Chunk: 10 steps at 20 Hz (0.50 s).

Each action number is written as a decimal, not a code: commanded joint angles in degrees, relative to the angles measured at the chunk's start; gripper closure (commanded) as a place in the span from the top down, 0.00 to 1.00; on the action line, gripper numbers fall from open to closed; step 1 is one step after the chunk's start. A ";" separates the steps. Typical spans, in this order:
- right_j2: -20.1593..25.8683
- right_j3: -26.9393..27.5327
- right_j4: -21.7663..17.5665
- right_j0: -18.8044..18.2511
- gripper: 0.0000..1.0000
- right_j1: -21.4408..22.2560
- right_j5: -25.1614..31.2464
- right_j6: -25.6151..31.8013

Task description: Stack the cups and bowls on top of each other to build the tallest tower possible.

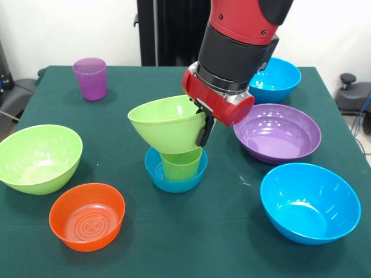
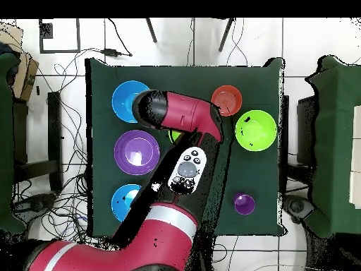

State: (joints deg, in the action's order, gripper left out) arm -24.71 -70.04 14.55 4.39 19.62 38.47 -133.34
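A: What do the fingers do at the centre of the front view?

B: The gripper point(image 1: 204, 128) is clamped on the right rim of a lime green bowl point(image 1: 168, 124); one dark finger point(image 1: 205, 132) lies on the outside of the rim. The inner finger is presumably inside the bowl, but the wall hides it.

A: How does that bowl sit?

B: It is tilted, its mouth facing up and to the left, with its base over the green cup point(image 1: 181, 164). Whether base and cup touch cannot be told. The cup stands upright inside the small blue bowl point(image 1: 174, 174), just below the frame's centre.

A: And outward from there?

B: The red and black arm point(image 1: 237, 52) enters from the top edge. At right of centre lies the wide purple bowl point(image 1: 277, 133); above it, a blue bowl point(image 1: 277, 80); at lower right, another blue bowl point(image 1: 307, 202). At the left edge sits a second lime green bowl point(image 1: 37, 157), with the small orange bowl point(image 1: 87, 216) below it. The purple cup point(image 1: 90, 78) stands upright at upper left, well apart from the rest. All rest on the green table point(image 1: 203, 243).

A: Does the overhead view add anything?

B: The arm point(image 2: 176, 116) covers the centre there, hiding the gripper; the orange bowl point(image 2: 227, 99), a lime green bowl point(image 2: 256, 130) and the purple cup point(image 2: 244, 204) show on the right side.
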 commanded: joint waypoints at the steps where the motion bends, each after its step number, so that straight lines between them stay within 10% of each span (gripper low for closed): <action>1: 4.79 2.60 -4.20 -1.00 0.00 0.10 3.91 1.92; 10: 4.76 3.39 -4.25 -1.28 0.00 -0.38 3.89 2.12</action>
State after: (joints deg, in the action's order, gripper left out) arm -24.71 -69.27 14.55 4.29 19.25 38.47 -133.34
